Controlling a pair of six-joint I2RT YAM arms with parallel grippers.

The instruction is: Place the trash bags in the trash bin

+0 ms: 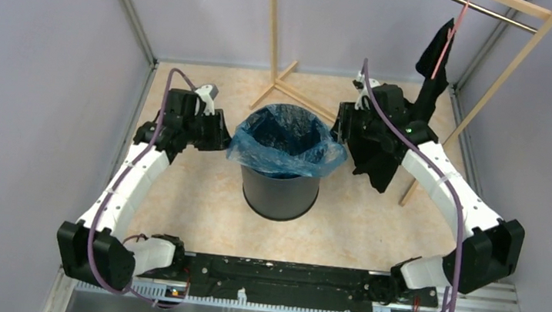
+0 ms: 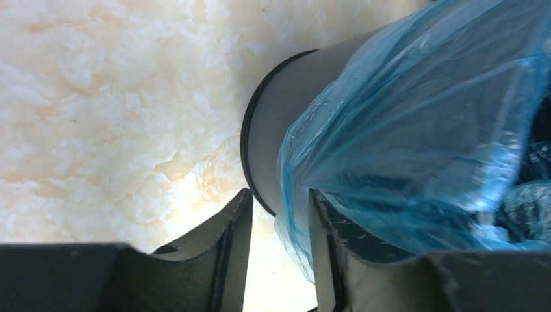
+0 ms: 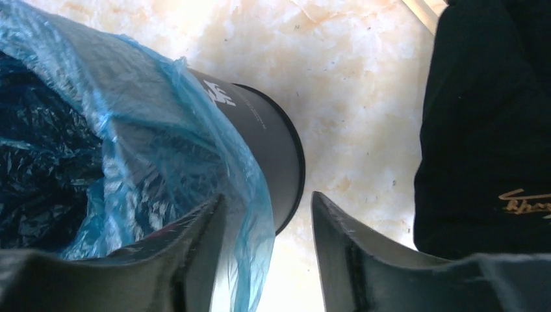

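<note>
1. The left tool [image 2: 279,195] is moving at the left side of the bin with its jaws parted to a middling gap. Nothing is clamped. A loose fold of the trash bag [image 2: 403,130] hangs into that gap, right up against one finger.
2. Same deal for the right tool [image 3: 266,198] on the right side: jaws apart, and a droop of blue film between them that isn't pinched.
3. The bag is already draped over the rim of the trash bin [image 2: 286,104]. Its body is sunk down inside and its skirt is flared out all round rather than pulled snug. The bin is stood upright mid-table [image 2: 97,97], between the two tools.
4. The film can be expected to be super light, floppy and slippery. It'll probably crumple instead of pushing back, and it could get stretched or torn if yanked hard.
5. The best hold is probably the overhanging hem just outside the rim, pinched on opposite sides so it can be drawn down evenly. A bunched fold should be grabbed rather than a single layer, since that's less likely to slip.
6. A black garment [image 3: 481,117] is hung from the wooden rack [image 1: 275,24] just right of the right tool, and it should probably be kept clear of.
</note>
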